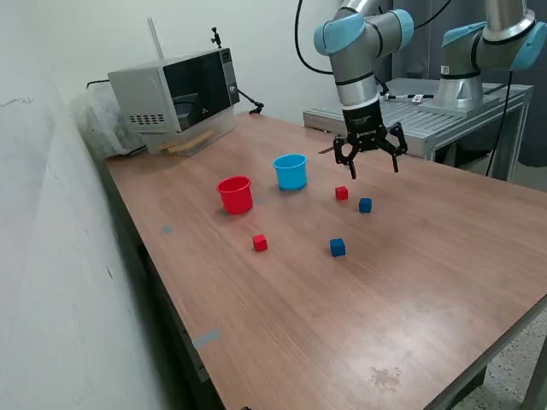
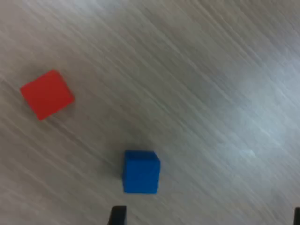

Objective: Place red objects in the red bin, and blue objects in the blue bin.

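Two red cubes lie on the wooden table: one (image 1: pixel 342 193) near the blue cup and one (image 1: pixel 260 243) closer to the front. Two dark blue cubes (image 1: pixel 365 205) (image 1: pixel 338 247) lie near them. The red cup (image 1: pixel 235 194) and light blue cup (image 1: pixel 291 171) stand upright side by side. My gripper (image 1: pixel 373 171) hangs open above the table, over the red and blue cube pair, holding nothing. The wrist view shows a red cube (image 2: pixel 47 94) and a blue cube (image 2: pixel 141 171) on the wood, with the fingertips (image 2: pixel 116 214) just at the picture's edge.
A microwave (image 1: pixel 175 90) stands at the table's back corner on the exterior view's left. A second robot arm (image 1: pixel 491 43) on a metal stand (image 1: pixel 410 115) is behind the table. A wall runs along the exterior view's left.
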